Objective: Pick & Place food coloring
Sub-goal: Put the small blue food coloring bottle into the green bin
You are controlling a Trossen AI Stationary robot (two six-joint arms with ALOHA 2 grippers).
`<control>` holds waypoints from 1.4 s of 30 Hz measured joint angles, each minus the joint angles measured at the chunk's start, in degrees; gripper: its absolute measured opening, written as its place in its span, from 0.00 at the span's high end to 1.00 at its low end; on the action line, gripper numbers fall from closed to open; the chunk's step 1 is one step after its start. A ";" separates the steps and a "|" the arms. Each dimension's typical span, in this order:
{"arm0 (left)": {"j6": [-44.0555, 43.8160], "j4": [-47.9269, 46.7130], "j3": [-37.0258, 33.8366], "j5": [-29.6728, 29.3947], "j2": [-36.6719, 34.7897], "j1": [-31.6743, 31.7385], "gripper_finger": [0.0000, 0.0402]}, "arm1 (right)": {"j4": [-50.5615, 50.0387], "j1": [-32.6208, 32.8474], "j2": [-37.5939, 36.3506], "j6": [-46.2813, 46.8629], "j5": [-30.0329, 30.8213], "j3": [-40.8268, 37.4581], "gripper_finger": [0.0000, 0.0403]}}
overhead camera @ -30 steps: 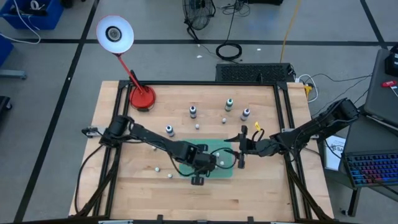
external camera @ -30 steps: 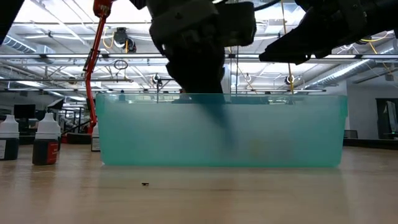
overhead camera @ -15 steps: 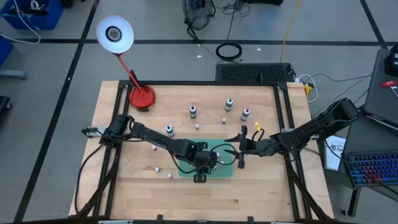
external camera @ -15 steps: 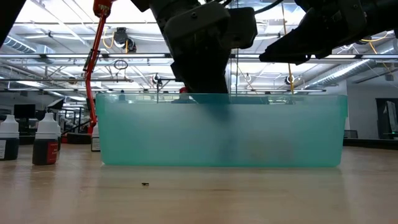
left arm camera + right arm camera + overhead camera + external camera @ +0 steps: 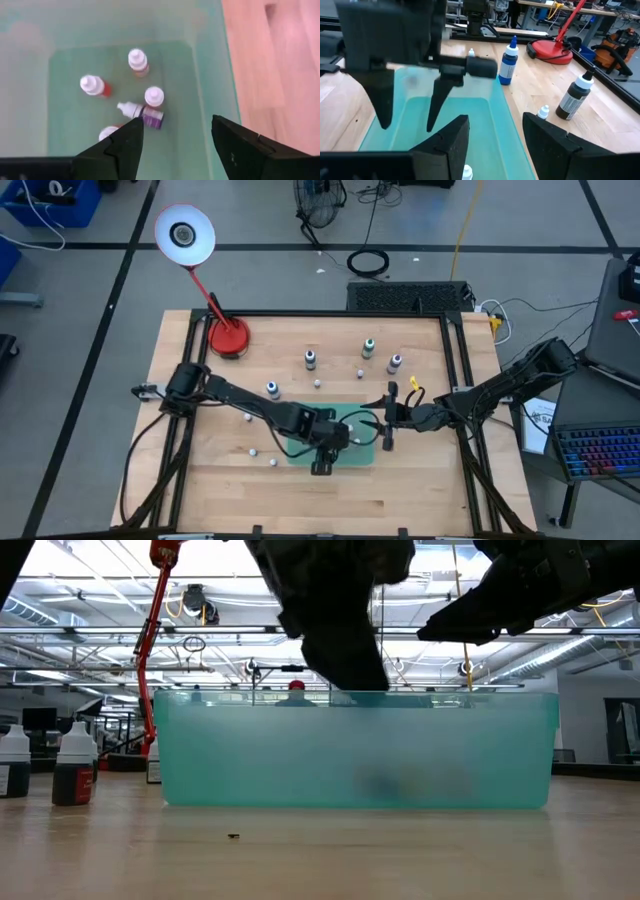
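Several tiny white-capped food coloring bottles (image 5: 141, 102) sit in the green tray (image 5: 210, 90); a purplish one (image 5: 146, 113) lies on its side. My left gripper (image 5: 177, 145) hangs open just above the tray (image 5: 358, 452), with nothing between its fingers. In the low view the left gripper (image 5: 335, 635) is above the tray's rim (image 5: 450, 700). My right gripper (image 5: 386, 430) is open and empty at the tray's right end (image 5: 485, 115). More food coloring bottles (image 5: 310, 359) stand on the table behind the tray, among them a blue one (image 5: 508, 62) and a dark one (image 5: 575, 97).
A red lamp base (image 5: 229, 337) with its stem stands at the table's back left. Small white pieces (image 5: 256, 450) lie on the wood left of the tray. Two bottles (image 5: 75, 765) stand at the far left in the low view. A keyboard (image 5: 600, 450) lies off the table's right side.
My left gripper has opened and lifted up out of the tray, from deep inside it to above its rim. The right arm has not moved.
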 joint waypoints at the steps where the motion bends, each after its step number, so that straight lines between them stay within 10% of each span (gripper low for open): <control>1: -0.26 -1.06 -0.01 -0.21 -0.77 0.00 0.41 | -0.10 0.00 0.00 0.17 0.00 -0.03 0.57; 9: 2.03 -0.88 -1.93 -6.85 -8.57 -2.01 0.41 | -5.87 -4.38 -0.08 3.26 -0.09 1.48 0.58; 18: 9.05 20.46 -21.73 -15.31 -21.95 -3.78 0.41 | -52.25 -23.09 1.11 8.57 -15.53 24.30 0.58; 28: 7.90 44.90 -49.40 -16.53 -42.61 -1.48 0.41 | -56.91 -34.22 8.10 -0.57 -22.71 29.35 0.59; 42: 7.33 51.48 -68.27 -22.60 -65.18 -1.60 0.41 | -52.72 -39.50 22.21 -5.65 -25.67 29.21 0.59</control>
